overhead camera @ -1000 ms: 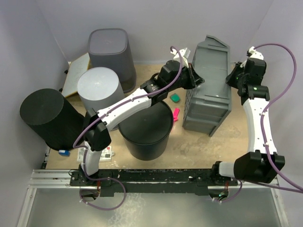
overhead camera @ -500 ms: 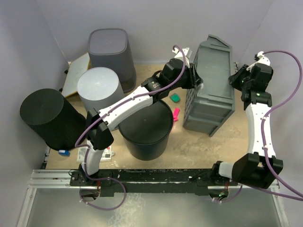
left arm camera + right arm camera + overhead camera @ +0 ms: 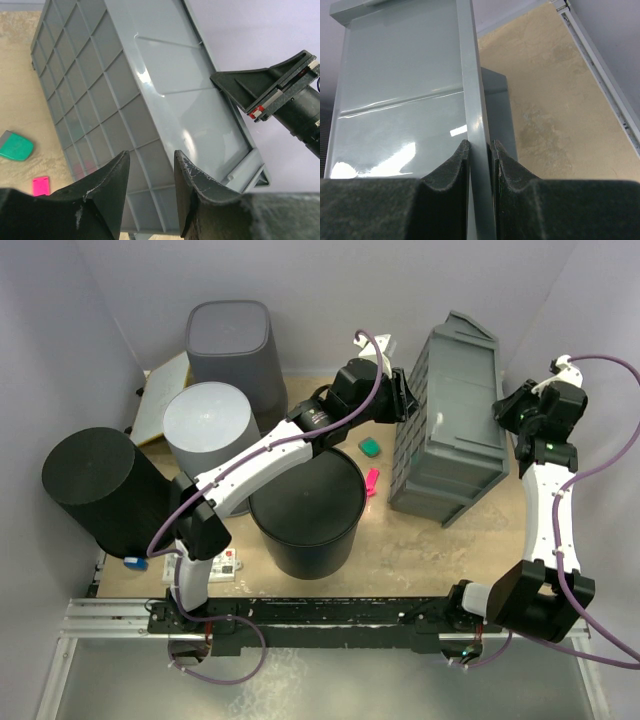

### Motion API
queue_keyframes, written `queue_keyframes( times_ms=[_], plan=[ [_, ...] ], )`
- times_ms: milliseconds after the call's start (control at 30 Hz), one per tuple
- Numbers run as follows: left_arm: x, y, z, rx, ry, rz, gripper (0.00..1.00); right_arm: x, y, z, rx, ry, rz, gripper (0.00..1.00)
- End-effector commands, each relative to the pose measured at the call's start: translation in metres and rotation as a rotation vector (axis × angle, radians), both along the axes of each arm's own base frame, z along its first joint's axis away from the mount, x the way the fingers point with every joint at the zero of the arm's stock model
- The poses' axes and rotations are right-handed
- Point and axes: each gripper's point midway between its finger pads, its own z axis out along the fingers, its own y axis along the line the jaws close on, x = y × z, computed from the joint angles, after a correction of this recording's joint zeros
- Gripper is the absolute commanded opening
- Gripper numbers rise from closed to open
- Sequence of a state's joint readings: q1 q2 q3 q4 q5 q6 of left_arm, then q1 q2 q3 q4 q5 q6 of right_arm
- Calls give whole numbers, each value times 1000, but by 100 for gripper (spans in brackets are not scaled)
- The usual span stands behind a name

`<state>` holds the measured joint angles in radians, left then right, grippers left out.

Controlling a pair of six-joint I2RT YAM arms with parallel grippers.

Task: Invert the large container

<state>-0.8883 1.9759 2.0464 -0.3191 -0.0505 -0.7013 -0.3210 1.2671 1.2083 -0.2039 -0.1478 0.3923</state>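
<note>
Left tool (image 3: 151,162) has parted, seemingly off the one large container (image 3: 452,415); right tool (image 3: 479,148) clamps its rim

Your left arm (image 3: 260,455) stretches to upper centre; left gripper (image 3: 150,159) jaws parted, gripping nothing; right gripper (image 3: 479,146), upper right, pinched on the large container (image 3: 395,100) rim.

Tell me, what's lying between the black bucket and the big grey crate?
Between the black bucket and the grey crate lie two small things: a green piece and a pink piece. The top view shows both.
</note>
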Motion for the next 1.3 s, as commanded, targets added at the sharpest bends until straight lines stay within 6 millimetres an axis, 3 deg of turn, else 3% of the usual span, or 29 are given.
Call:
queue_keyframes(
  times_ms=[0, 267, 500, 933, 1133, 1200, 1267],
  plan=[
    [-11, 16, 46, -46, -86, -12, 39, -22, -11, -87, 71, 264, -53, 0],
    [-17, 5, 13, -55, -20, -59, 40, -32, -36, -110, -12, 355, -139, 0],
    [-36, -26, -27, -105, 73, -202, 41, -35, -34, -130, 0, 401, -126, 0],
    [-84, -85, -47, -155, 106, -374, 41, -36, -23, -146, 46, 439, -77, 0],
    [-102, -86, -38, -159, 100, -408, 41, -43, -32, -143, 16, 451, -136, 0],
    [-104, -78, -23, -164, 78, -402, 41, -48, -38, -139, 1, 458, -176, 13],
    [-105, -68, -10, -157, 50, -382, 42, -50, -40, -128, -9, 440, -196, 36]
  ],
)
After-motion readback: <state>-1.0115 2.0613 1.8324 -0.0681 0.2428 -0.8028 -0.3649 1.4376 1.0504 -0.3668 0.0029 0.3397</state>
